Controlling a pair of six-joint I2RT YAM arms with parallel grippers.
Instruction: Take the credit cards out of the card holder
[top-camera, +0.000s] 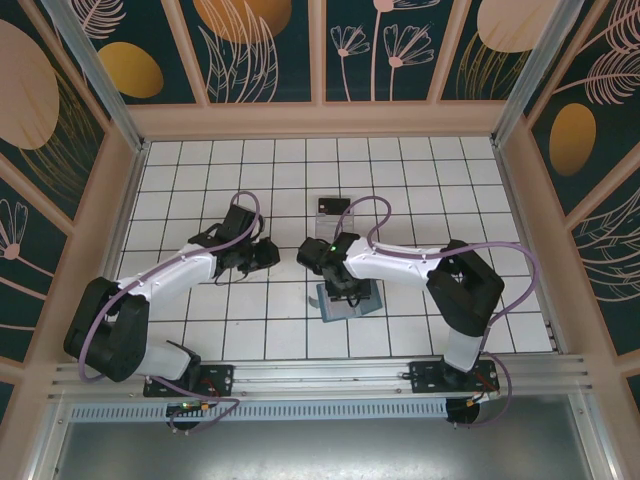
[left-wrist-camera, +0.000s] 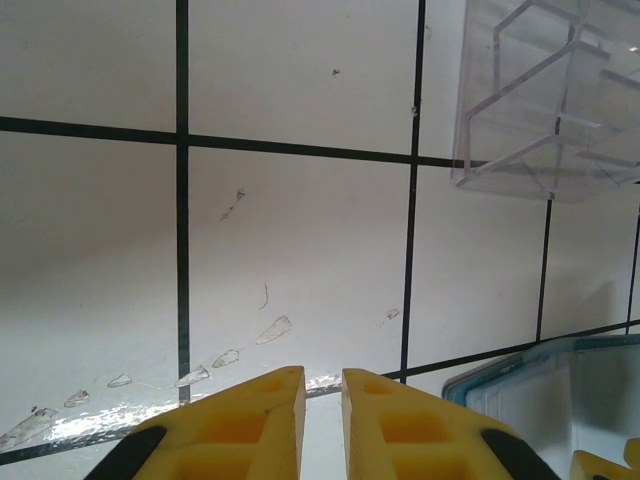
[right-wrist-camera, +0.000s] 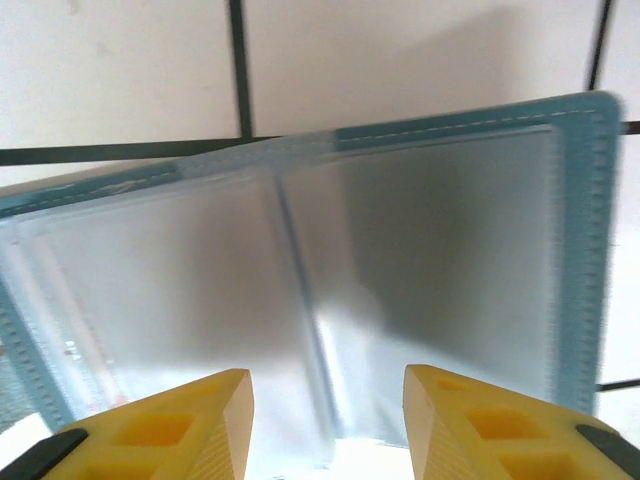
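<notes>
Right tool (right-wrist-camera: 327, 372) wide, nothing gripped. Card holder (right-wrist-camera: 440, 250) open flat on desk (right-wrist-camera: 120, 70), directly under and ahead of it. Left tool (left-wrist-camera: 322, 372) narrow, slim gap, empty; card holder corner right of it, clear tray (left-wrist-camera: 550, 100) ahead-right.
</notes>
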